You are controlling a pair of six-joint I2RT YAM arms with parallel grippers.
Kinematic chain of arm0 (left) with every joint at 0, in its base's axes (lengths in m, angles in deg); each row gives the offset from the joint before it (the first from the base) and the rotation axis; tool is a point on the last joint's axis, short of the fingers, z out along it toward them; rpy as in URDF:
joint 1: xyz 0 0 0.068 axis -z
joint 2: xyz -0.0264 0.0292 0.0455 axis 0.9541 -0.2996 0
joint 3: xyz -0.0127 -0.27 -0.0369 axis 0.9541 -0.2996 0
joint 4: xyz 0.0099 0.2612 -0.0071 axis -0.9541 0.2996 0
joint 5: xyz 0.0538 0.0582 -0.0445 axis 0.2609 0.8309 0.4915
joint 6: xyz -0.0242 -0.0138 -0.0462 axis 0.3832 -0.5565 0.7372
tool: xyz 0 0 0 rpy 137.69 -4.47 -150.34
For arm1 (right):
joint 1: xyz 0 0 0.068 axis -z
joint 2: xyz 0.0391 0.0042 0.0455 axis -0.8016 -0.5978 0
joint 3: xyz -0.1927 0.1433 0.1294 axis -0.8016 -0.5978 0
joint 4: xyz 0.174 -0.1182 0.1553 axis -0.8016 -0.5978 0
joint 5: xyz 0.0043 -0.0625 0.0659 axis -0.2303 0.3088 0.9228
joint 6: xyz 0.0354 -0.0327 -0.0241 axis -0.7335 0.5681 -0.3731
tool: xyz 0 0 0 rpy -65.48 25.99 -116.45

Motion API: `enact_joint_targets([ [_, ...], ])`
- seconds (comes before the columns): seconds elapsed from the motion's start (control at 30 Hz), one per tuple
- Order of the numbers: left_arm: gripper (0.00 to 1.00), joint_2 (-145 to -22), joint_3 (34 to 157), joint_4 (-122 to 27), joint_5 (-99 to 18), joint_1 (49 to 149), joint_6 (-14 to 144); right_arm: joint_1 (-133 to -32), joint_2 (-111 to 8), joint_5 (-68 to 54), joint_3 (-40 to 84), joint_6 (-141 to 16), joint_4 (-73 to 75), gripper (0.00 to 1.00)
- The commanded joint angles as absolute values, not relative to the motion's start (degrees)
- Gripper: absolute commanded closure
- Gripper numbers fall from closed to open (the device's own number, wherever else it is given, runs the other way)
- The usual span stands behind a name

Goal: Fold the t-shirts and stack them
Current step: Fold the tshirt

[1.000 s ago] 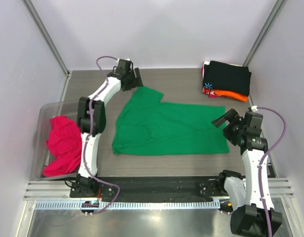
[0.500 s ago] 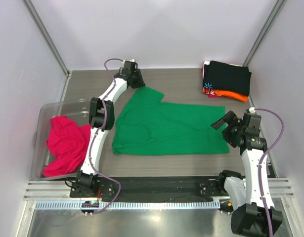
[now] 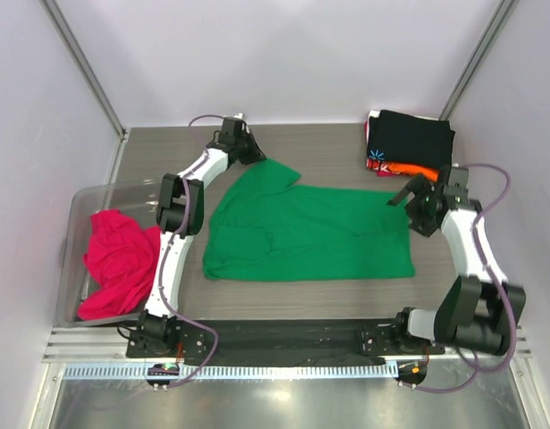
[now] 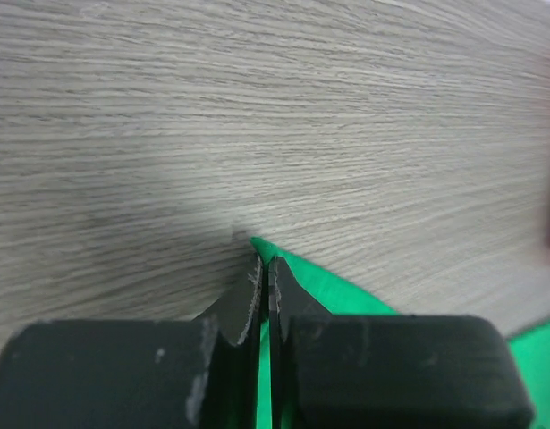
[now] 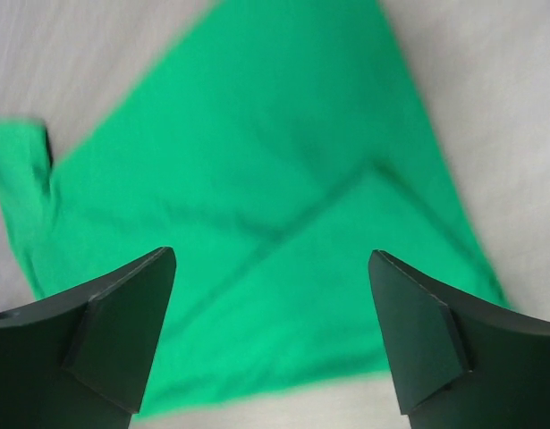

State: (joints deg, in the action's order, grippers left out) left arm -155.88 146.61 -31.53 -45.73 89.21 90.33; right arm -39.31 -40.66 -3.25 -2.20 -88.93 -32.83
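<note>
Two far corners matter here. The left fingers [image 4: 241, 313] pinch the green shirt [image 3: 310, 237] at its far-left corner, and the right fingers [image 5: 114, 331] hang spread above its far-right one. The shirt lies flat on the surface [image 3: 328, 147], long axis left to right.

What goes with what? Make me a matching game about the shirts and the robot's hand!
Things:
1. green t-shirt
2. pink t-shirt
3. black t-shirt
4. right gripper

Places or states:
A. on top of the folded stack
B. open wide
C. bunched in the clear bin
D. spread out on the table

Pairs: 1-D, 2-C, 3-A, 4-B.
</note>
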Motion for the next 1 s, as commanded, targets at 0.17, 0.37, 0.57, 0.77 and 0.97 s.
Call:
enact_joint_targets([
  [0.17,1.0,-158.67,143.11,-31.12,-55.62,85.75,91.62,-39.66,-64.73,-17.27,16.16,-85.61,-23.82,0.2],
  [0.37,1.0,-159.03,143.2,-31.47,-56.51,85.48,92.06,-39.75,-76.98,-20.1,23.92,-85.25,-21.98,0.35],
  [0.57,1.0,-158.94,142.85,-31.91,-57.12,85.4,92.14,-39.75,-84.46,-21.77,29.46,-84.2,-21.45,0.4],
  [0.77,1.0,-159.03,142.94,-32.17,-57.21,85.4,92.06,-41.07,-85.96,-21.85,27.36,-84.11,-19.78,0.54],
  [0.97,1.0,-159.03,142.94,-32.17,-57.21,85.4,92.14,-42.03,-85.26,-21.94,24.9,-84.37,-18.72,0.65],
])
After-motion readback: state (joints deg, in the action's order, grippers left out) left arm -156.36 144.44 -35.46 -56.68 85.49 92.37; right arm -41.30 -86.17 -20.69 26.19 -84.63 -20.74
